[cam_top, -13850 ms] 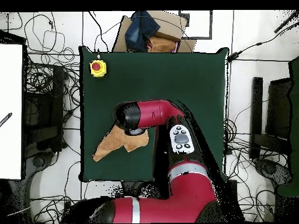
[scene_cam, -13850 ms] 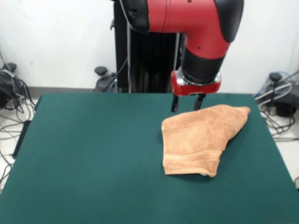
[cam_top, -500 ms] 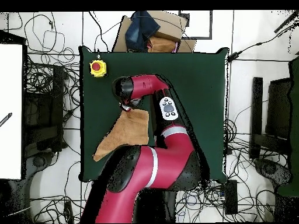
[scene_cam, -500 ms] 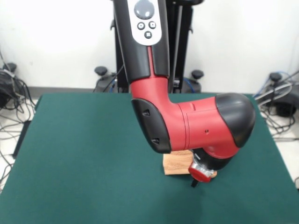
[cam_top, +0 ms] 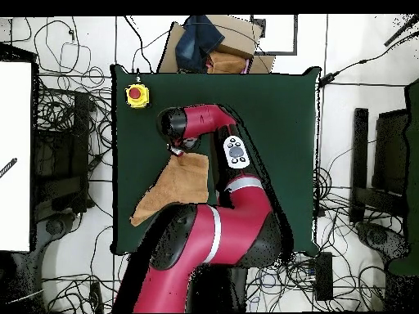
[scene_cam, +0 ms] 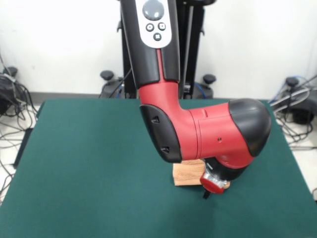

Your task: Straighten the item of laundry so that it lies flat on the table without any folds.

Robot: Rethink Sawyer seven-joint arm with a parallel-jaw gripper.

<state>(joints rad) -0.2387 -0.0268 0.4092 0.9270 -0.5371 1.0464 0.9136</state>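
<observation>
Peach-orange towel (cam_top: 173,190) on the dark green desk (cam_top: 278,123), and from overhead it is anything but square: a broad upper part near the arm, then a long tapering tail running down to the desk's lower left, so it lies stretched on a diagonal rather than flat and even. In the front view only a small orange block of it (scene_cam: 188,173) shows, tucked under the big red and black arm (scene_cam: 198,134), the rest hidden behind the elbow. The claw (scene_cam: 206,193) sits right at the towel's edge in the front view, just a dark tip poking out below the red wrist cap; from overhead the wrist end (cam_top: 177,147) comes down at the towel's upper left corner, touching or very nearly so. The claw is not clenched on the cloth, but whether its fingers are open or closed, I cannot tell, the wrist covers them. Room to work: the towel's tail reaches close to the desk's lower left edge in the overhead view, while wide bare green lies to the right and above. A yellow box with a red button (cam_top: 137,95) sits near the desk's upper left corner, well apart from the towel.
</observation>
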